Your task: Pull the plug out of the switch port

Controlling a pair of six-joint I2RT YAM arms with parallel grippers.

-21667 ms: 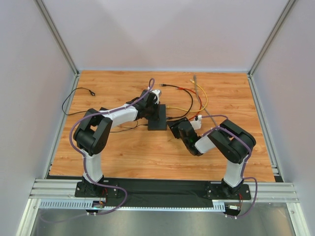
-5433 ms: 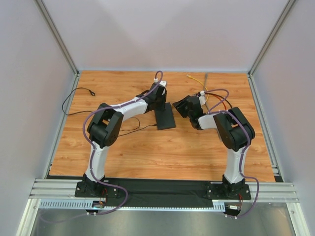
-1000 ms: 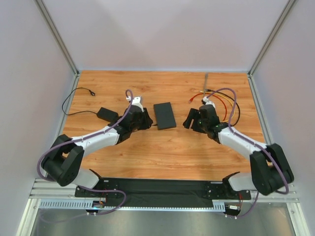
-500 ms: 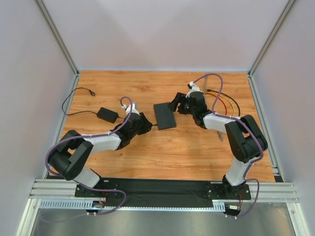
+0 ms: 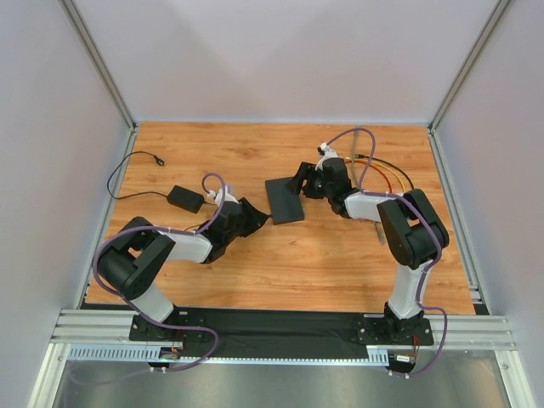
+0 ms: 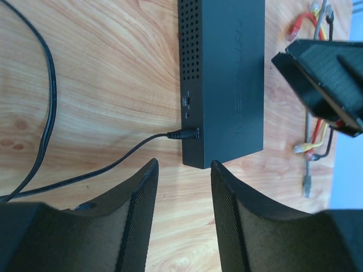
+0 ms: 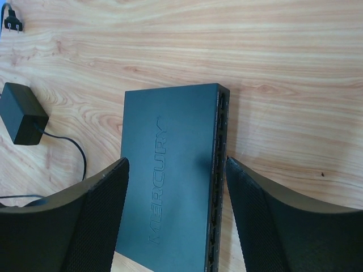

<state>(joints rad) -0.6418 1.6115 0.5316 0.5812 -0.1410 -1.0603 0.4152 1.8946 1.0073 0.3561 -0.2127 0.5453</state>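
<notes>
The switch (image 5: 286, 204) is a flat black box lying mid-table. Its row of sockets (image 7: 218, 170) shows no plug in it. A small black power plug (image 6: 184, 134) sits in its long side, with a thin lead running off left. My left gripper (image 6: 184, 165) is open and empty, low over the wood just short of that side, near-left of the switch (image 6: 227, 73). My right gripper (image 7: 176, 164) is open over the switch's far end, one finger over the box (image 7: 170, 187) and the other off its edge, with a gap at the socket edge.
Red, yellow and grey network cables (image 5: 387, 174) lie loose to the right of the switch, their plugs (image 6: 300, 148) on the wood. A small black power brick (image 5: 184, 198) sits to the left, its mains plug (image 5: 159, 159) further back left. Grey walls enclose the table.
My right gripper has moved back from beside the switch to over its far end. My left arm has drawn back a little and its jaws have widened.
</notes>
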